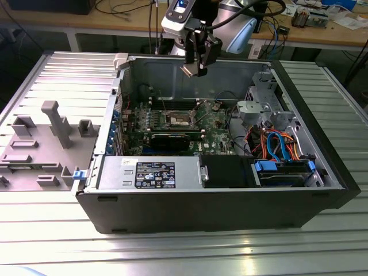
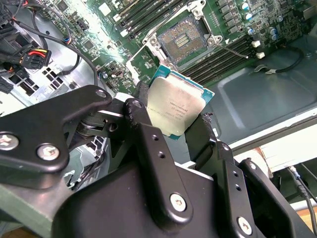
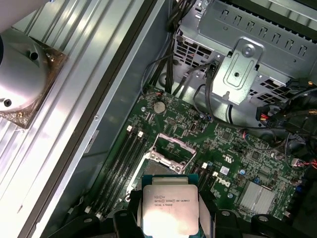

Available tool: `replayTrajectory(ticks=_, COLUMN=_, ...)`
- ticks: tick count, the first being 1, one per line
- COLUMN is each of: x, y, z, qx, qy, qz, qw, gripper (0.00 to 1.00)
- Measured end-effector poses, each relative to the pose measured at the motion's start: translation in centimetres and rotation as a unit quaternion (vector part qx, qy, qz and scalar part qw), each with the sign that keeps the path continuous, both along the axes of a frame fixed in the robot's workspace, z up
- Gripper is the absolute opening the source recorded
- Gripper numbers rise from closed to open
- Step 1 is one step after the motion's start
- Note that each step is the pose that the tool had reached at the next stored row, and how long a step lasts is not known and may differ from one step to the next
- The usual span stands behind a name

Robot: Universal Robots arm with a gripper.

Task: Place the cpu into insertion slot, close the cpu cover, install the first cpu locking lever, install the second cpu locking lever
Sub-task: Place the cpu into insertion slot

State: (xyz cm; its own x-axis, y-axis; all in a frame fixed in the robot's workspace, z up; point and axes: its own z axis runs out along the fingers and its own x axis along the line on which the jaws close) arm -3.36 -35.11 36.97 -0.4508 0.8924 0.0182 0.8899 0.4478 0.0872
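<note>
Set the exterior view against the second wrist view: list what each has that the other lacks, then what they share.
Exterior view's own: the whole open black computer case, its silver boxy power supply, and a grey moulded plastic tray at the exterior view's left. Second wrist view's own: the bare pin grid of the square insertion slot. Shared: the black gripper shut on the small silver-grey square cpu, above the green motherboard.
</note>
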Motion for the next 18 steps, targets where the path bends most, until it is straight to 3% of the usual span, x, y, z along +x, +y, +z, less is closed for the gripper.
replayTrajectory(ticks=18, x=-0.40, y=0.00, z=-0.03, qx=0.0000, qy=0.0000, qz=-0.014, qw=0.9999, gripper=0.54)
